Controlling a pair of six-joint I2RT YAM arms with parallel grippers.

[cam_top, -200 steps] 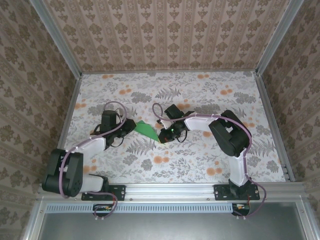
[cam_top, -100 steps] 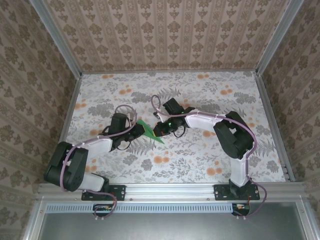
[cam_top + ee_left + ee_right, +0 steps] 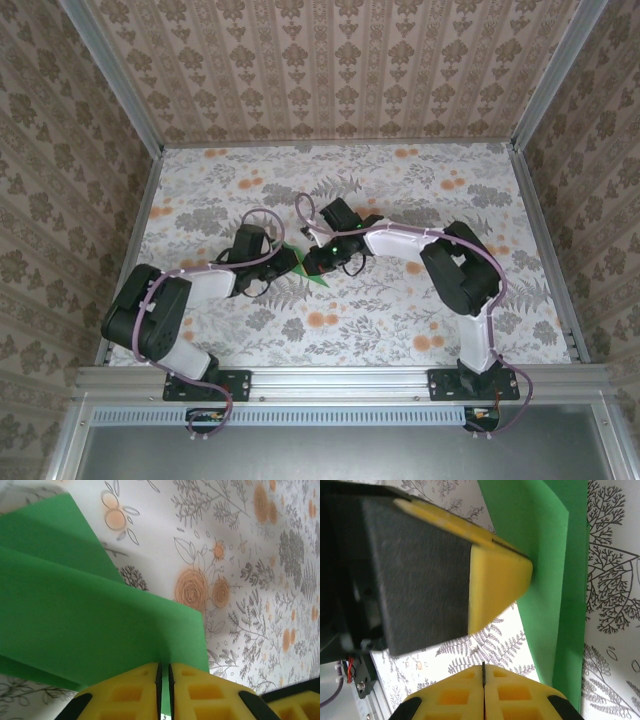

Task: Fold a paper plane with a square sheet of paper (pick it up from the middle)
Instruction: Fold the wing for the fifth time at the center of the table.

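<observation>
Top view: thin bright green creased paper sheet (image 3: 314, 277) at mid-table, long axis diagonal, tip toward near right. Left arm (image 3: 210, 283) and right arm (image 3: 410, 240) reach low, converging on it.
Left wrist: left gripper (image 3: 164, 672) pinches the paper's edge.
Right wrist: right gripper (image 3: 483, 677) closed beside the paper; grip unclear.

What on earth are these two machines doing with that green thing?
They are folding green paper into a plane. The left gripper pinches the already creased paper by one edge. The right gripper, shut, sits close beside it; whether it holds paper is unclear.
</observation>
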